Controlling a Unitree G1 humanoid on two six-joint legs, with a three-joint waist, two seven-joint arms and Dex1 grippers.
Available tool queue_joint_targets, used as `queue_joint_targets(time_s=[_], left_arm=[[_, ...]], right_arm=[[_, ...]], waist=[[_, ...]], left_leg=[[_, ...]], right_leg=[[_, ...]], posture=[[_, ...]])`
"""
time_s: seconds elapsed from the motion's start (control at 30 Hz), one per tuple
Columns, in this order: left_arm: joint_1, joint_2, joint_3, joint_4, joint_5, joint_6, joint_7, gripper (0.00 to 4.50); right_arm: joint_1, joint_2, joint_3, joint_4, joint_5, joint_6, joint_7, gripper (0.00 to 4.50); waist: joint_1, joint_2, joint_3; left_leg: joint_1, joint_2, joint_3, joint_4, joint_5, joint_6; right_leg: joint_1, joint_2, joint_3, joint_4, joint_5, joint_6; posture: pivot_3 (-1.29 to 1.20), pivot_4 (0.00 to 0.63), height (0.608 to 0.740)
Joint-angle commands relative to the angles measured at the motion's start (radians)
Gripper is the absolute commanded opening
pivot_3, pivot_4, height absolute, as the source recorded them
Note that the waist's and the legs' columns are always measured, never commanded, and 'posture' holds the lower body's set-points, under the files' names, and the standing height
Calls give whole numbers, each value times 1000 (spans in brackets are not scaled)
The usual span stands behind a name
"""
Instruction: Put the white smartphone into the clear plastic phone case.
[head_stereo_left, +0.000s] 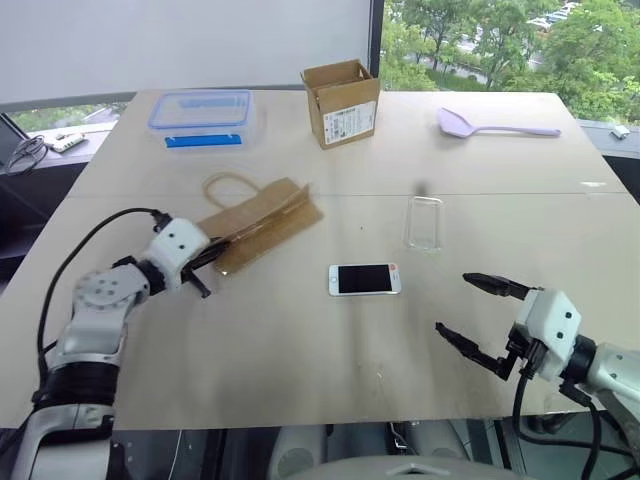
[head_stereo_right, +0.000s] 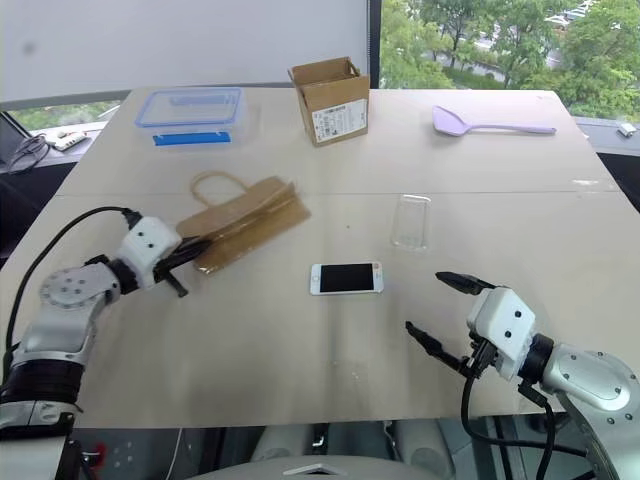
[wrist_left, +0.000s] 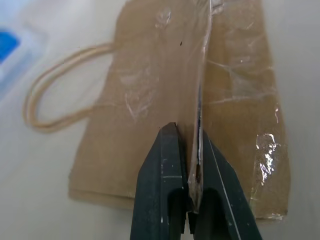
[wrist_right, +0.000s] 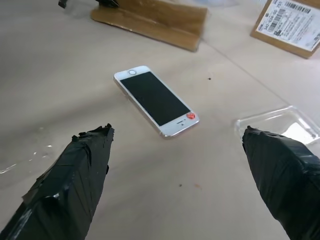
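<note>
From the head, the white smartphone (head_stereo_left: 364, 279) lies face up mid-counter, the clear plastic phone case (head_stereo_left: 425, 222) empty just beyond it, apart. The left claw (head_stereo_left: 212, 255) meets the brown paper bag (head_stereo_left: 262, 224). The left wrist view adds that its fingers (wrist_left: 162, 185) are clamped on the bag's edge. In the right wrist view, the right claw (wrist_right: 182, 175) gapes wide, empty, short of the phone.

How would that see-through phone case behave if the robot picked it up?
The clear case is a thin glossy shell, so it is probably very light and would likely slide on the smooth table when pushed. Its thin walls may flex if squeezed.
</note>
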Motion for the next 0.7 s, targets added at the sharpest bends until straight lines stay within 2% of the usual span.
queue_joint_targets(time_s=[0.03,0.17,0.23,0.33,0.5,0.7], left_arm=[[29,13,57,-173,-191,168,-100,1611],[88,36,42,-402,-381,407,-190,3646],[80,21,14,-459,-400,464,-175,4389],[50,-22,-37,-497,-389,490,-145,4389],[-13,-104,-147,-498,-266,433,-63,4389],[-106,-142,-289,-459,-179,458,-75,4389]], right_arm=[[-10,-10,-7,-3,20,-12,15,4500],[8,-15,-22,-8,25,-11,22,4500],[17,-15,-32,-18,26,-7,16,4500],[31,-11,-46,-34,35,16,-6,4500],[46,1,-40,-62,5,50,-71,4500],[53,4,-28,-84,1,79,-99,4500]], waist=[[3,0,0],[9,0,0],[11,0,0],[13,0,0],[12,0,0],[11,0,0]], left_leg=[[0,0,0,0,0,0],[0,1,0,0,0,0],[0,1,0,0,0,0],[1,-2,0,0,0,0],[1,-2,0,1,0,0],[0,-3,0,1,0,0]], right_leg=[[0,0,0,0,0,0],[0,-1,0,0,0,-1],[0,-1,0,0,0,-1],[0,0,0,0,0,0],[1,1,1,1,0,0],[1,2,1,1,0,0]], posture=[[0,150,740],[0,150,740],[0,150,740],[0,150,740],[0,150,740],[0,150,740]])
